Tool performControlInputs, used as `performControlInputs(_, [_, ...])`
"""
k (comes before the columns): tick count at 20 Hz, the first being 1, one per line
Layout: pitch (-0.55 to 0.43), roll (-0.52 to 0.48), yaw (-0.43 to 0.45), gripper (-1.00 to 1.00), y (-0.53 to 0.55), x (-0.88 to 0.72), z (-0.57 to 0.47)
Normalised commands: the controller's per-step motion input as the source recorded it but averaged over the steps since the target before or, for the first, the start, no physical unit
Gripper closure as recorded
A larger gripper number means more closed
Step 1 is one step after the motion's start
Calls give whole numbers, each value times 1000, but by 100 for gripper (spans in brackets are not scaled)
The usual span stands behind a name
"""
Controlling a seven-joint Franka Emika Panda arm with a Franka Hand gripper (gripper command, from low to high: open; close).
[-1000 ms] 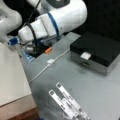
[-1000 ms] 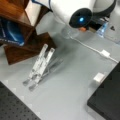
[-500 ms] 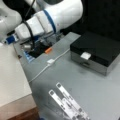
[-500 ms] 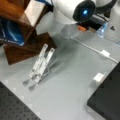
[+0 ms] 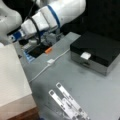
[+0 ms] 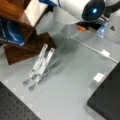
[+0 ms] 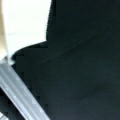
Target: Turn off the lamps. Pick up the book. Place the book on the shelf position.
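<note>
Found the arm [image 5: 57, 15] shifted a little toward a front view's right since one second before, toward the black box [image 5: 97, 50], and hardly changed since half a second before. Saw nothing else moved on the grey table [image 5: 100, 92].

Placed the gripper [image 5: 51, 41] left of the black box in a front view, low under the white arm, well left of a small orange piece [image 5: 48, 50]. Could not tell whether it was clenched or released. Saw nothing held in it. Found it out of the picture in the other front view, with the orange piece [image 6: 81, 28] showing just under the arm.

Followed a thin white cable [image 5: 42, 70] with a small white inline block [image 5: 50, 61], running left of the black box and near the orange piece. Noted a white label [image 5: 85, 55] on the front edge of the black box.

Took the big pale slab [image 5: 11, 80] for the book, far left of the black box and just below the gripper, with a strip of brown wood under its lower edge. Could not say surely what it lay on.

Found the shelf position [image 6: 15, 15], a brown wood-grain block, far across the table from the black box [image 6: 107, 100], with a blue item [image 6: 10, 32] below it. Saw thin white rails [image 6: 41, 65] leaning between the block and the black box.

Made out in the wrist view only a pale surface [image 7: 25, 22], a metal bar [image 7: 20, 95] and darkness.
</note>
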Motion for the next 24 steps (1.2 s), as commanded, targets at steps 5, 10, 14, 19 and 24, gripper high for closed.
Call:
performControlInputs(5, [-114,175,-254,-100,424,150,97])
performControlInputs(10, [-91,225,-347,-100,333,289,86])
performControlInputs(14, [-166,408,-440,-100,340,420,-18])
performControlInputs(19, [-201,457,-424,-100,287,452,-159])
performControlInputs(24, [-196,491,-380,-100,243,372,-147])
